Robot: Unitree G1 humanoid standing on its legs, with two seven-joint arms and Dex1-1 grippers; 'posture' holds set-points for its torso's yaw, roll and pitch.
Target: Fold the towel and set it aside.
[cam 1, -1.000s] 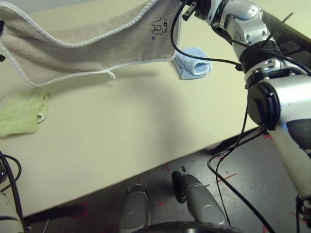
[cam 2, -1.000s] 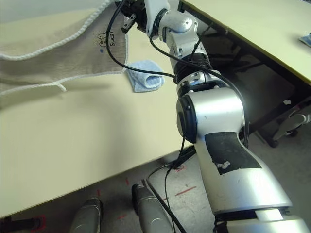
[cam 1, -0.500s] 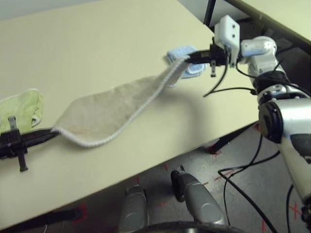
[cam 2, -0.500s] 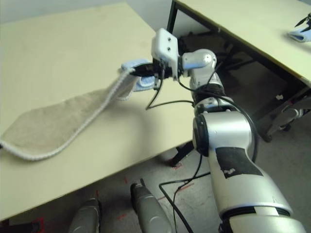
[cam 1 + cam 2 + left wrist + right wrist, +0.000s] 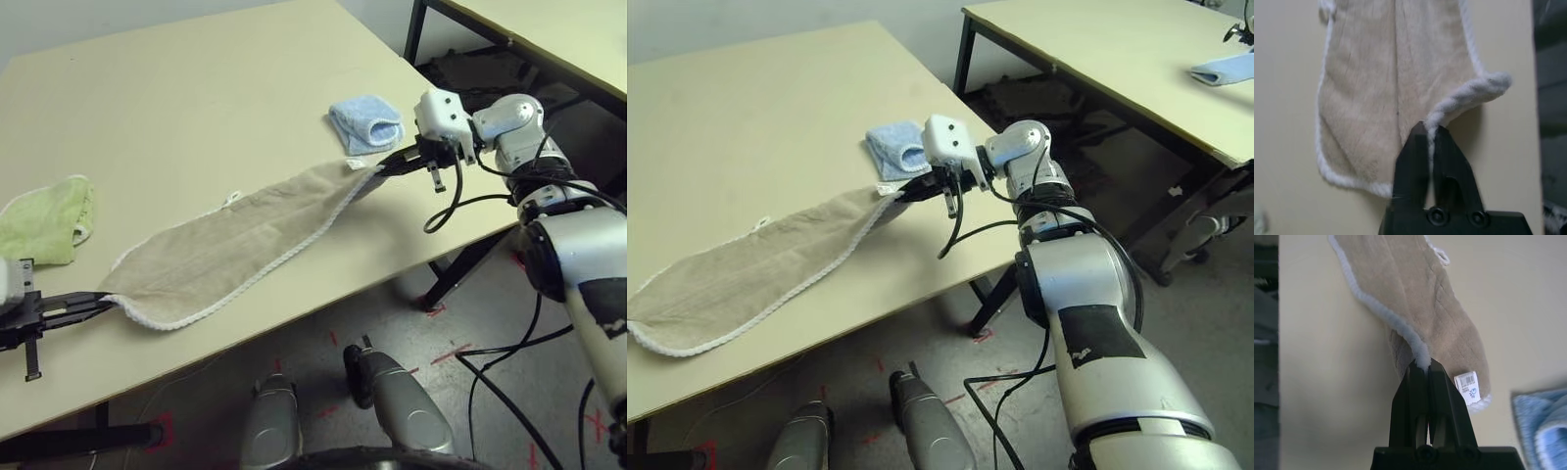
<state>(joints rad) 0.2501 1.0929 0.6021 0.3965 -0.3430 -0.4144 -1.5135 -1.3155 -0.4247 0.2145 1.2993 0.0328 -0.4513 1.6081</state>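
Here, towel [image 5: 235,253]: lay unfolded lengthwise across the table [image 5: 196,108], running from lower left to right of centre in the left eye view.
Right gripper [image 5: 384,168]: pressed together on the towel's edging at one end.
Left gripper [image 5: 1428,131]: fingers nearly together, white edging between the tips; whether it gripped could not be told.
Risk: that end looked likely to slip free if pulled.
Neighbours: light-blue cloth [image 5: 365,123] just beside the right end; green cloth [image 5: 44,220] near the left end, either likely to snag.
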